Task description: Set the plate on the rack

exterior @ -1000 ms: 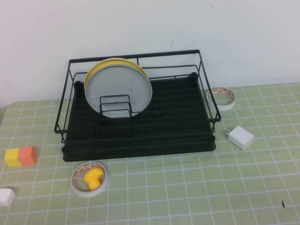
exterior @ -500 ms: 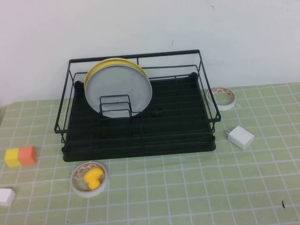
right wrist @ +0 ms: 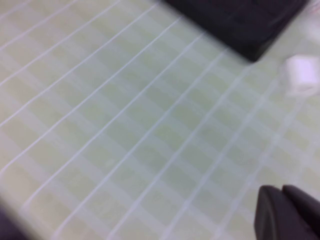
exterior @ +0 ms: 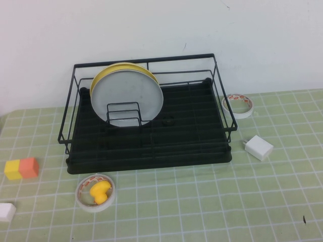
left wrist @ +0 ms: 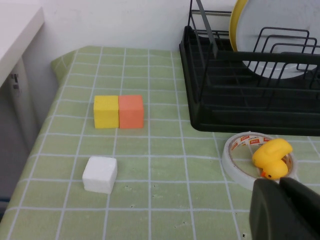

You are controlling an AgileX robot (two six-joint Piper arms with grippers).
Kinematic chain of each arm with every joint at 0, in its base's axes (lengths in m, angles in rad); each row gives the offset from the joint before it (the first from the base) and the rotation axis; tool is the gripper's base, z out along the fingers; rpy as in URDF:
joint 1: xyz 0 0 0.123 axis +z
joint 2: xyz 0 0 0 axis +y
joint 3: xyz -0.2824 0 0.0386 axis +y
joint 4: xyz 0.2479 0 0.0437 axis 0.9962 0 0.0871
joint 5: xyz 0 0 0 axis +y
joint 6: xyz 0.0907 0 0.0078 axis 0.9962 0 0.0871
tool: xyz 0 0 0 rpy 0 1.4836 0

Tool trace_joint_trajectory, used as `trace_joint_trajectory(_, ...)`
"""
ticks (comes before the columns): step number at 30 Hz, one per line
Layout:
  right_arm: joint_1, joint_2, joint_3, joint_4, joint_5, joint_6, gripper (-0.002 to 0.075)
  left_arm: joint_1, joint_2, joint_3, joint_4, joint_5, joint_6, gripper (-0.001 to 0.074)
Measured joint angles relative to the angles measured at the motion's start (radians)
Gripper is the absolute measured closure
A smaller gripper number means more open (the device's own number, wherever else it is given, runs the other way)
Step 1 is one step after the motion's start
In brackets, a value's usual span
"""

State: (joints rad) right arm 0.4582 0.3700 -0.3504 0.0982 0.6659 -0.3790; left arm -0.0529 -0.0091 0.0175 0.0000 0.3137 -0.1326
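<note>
Plate (exterior: 127, 97) stands upright in rack (exterior: 151, 146) at ten o'clock, against the yellow plate (exterior: 121, 67); placing looks complete. Left gripper (left wrist: 280, 210) and right gripper (right wrist: 285, 212) hang over bare table, jaws together, holding nothing. Next likely parking only.

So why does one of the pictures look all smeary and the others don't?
The right wrist view is blurred: grid lines and the rack corner look soft. The high view is sharp and evenly lit, with the plate crisp. The left wrist view is clear too, apart from the dark left gripper close up.
</note>
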Motion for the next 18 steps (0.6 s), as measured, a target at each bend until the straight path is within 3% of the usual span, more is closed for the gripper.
trace_joint_trajectory(4, -0.116, -0.13, 0.053, -0.021, -0.051, -0.007, 0.0728, 0.002, 0.0, 0.0, 0.0, 0.0, 0.0, 0.0736)
trace_joint_trajectory(13, -0.417, -0.374, 0.343, -0.049, -0.354, -0.007, 0.0728, 0.002, 0.0, 0.0, 0.0, 0.0, 0.0, 0.0736)
trace_joint_trajectory(18, -0.474, -0.381, 0.378, -0.049, -0.403, 0.013, 0.0728, 0.002, -0.002, 0.0, 0.0, 0.002, 0.0, 0.0736)
